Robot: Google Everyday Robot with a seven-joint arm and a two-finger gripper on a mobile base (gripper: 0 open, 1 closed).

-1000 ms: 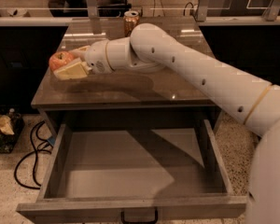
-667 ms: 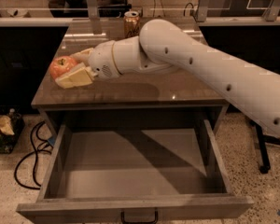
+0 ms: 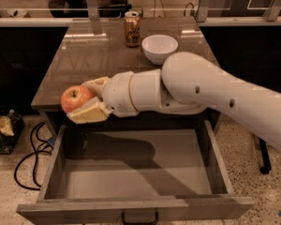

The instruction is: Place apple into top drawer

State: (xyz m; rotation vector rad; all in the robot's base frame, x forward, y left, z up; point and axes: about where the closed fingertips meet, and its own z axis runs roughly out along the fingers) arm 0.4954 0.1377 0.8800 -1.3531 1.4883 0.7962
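The red-orange apple [image 3: 75, 97] sits between the two pale fingers [image 3: 90, 112] of my gripper [image 3: 83, 100], which is shut on it. The gripper holds the apple in the air at the front left edge of the tabletop, above the back left corner of the top drawer [image 3: 136, 172]. The drawer is pulled fully open, its flat grey-brown bottom bare, with a dark handle [image 3: 139, 218] on its front. My white arm reaches in from the right across the drawer's back.
A white bowl [image 3: 159, 48] and a brown drink can [image 3: 132, 28] stand at the back of the tabletop [image 3: 84, 64]. Cables [image 3: 30, 153] and a bag of snacks [image 3: 1, 128] lie on the floor to the left.
The gripper with the apple has moved forward from over the tabletop to its front edge, now over the open drawer's back left corner.
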